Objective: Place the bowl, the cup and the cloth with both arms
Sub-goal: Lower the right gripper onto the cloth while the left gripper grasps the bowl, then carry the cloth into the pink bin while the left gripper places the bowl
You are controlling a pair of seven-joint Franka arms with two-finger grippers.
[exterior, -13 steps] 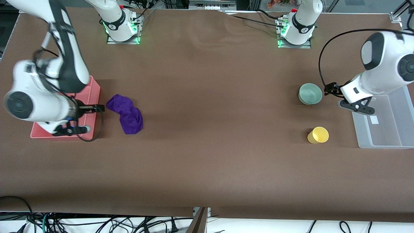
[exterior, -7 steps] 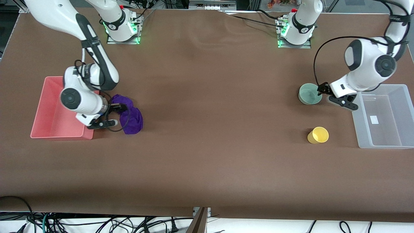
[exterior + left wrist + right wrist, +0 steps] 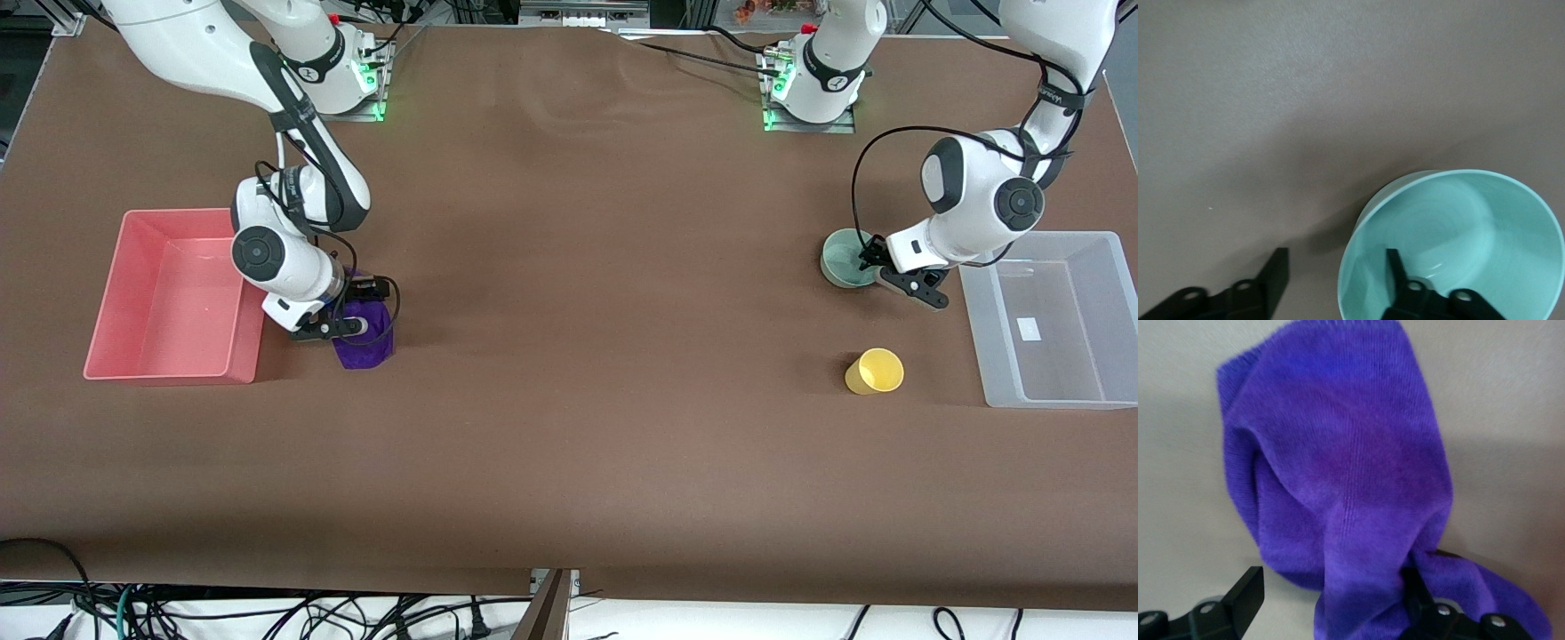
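Left gripper (image 3: 1335, 283): jaws wide — one finger inside the bowl (image 3: 1471, 233), one outside its rim.
Right gripper (image 3: 1328, 600): jaws wide — astride the cloth (image 3: 1345, 487).

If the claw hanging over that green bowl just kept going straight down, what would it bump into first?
Probably the bowl itself: the left gripper is open, one finger inside the rim and the other outside, so the bowl's wall sits between them, with the table underneath.
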